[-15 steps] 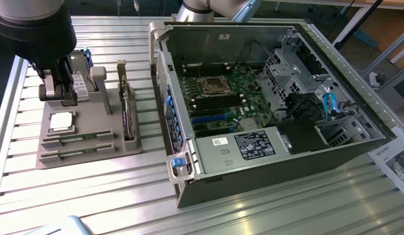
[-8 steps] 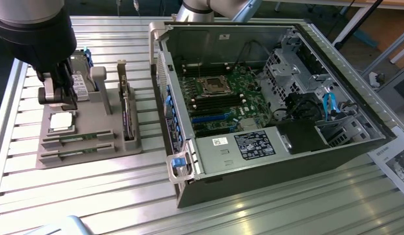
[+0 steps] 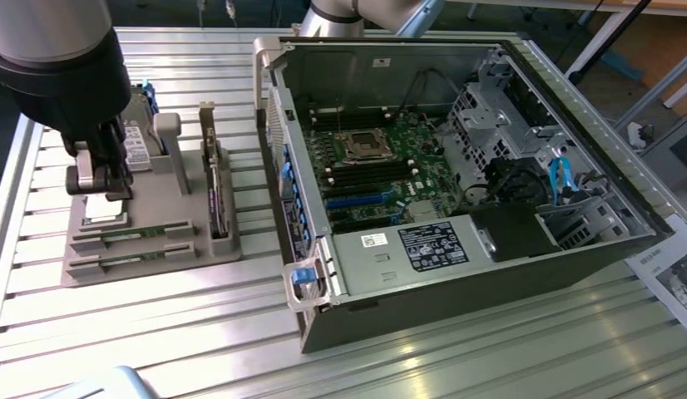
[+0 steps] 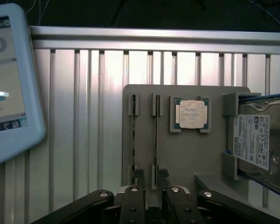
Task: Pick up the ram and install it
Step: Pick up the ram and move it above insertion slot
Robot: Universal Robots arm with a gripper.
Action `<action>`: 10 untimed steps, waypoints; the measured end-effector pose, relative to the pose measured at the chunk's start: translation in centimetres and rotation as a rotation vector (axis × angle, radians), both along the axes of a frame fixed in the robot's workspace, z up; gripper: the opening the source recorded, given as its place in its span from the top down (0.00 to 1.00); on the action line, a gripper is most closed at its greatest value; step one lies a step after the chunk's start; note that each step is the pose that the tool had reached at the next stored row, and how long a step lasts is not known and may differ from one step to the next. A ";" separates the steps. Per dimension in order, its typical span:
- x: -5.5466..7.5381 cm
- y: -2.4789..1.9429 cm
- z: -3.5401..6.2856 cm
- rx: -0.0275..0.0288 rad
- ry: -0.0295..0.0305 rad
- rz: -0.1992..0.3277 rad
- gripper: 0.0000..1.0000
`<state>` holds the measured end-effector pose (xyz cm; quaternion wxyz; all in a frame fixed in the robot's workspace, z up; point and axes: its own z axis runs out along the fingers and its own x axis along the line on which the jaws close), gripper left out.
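One corner of a pale tablet (image 3: 100, 384) juts in nearest me, over the ribbed aluminium table (image 3: 210, 341). Just past it sits a grey fixture tray (image 3: 155, 271) with two slim green sticks standing on edge in parallel slots. The ram (image 4: 156, 135) is the farther one, next to the square silver processor (image 4: 191, 113) in its pocket. The other stick (image 4: 133, 135) lies alongside it, on the side away from the processor. Both sticks sit in their slots.

Above the tray hangs the gripper (image 4: 151, 176), pointing down from the dark arm (image 3: 55, 58). Its jaws stand a little apart, and in the wrist view the ram's edge lines up with the gap between them. Whether either finger touches it I cannot tell.

Beyond the gripper a hard drive (image 3: 138, 141) stands at the tray's far end. A dark expansion card (image 3: 216, 199) stands upright along the tray's edge toward the exterior view's right. Further that way the open computer case (image 3: 455, 312) shows its motherboard (image 3: 372, 162).
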<state>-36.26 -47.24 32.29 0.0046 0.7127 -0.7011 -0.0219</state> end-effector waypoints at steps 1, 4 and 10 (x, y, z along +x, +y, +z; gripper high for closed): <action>0.0 -0.05 -0.13 0.0000 0.0000 0.000 0.75; 0.0 -0.26 -0.50 -0.0001 0.0001 0.000 0.75; 0.0 -0.26 -0.54 0.0000 0.0001 0.000 0.75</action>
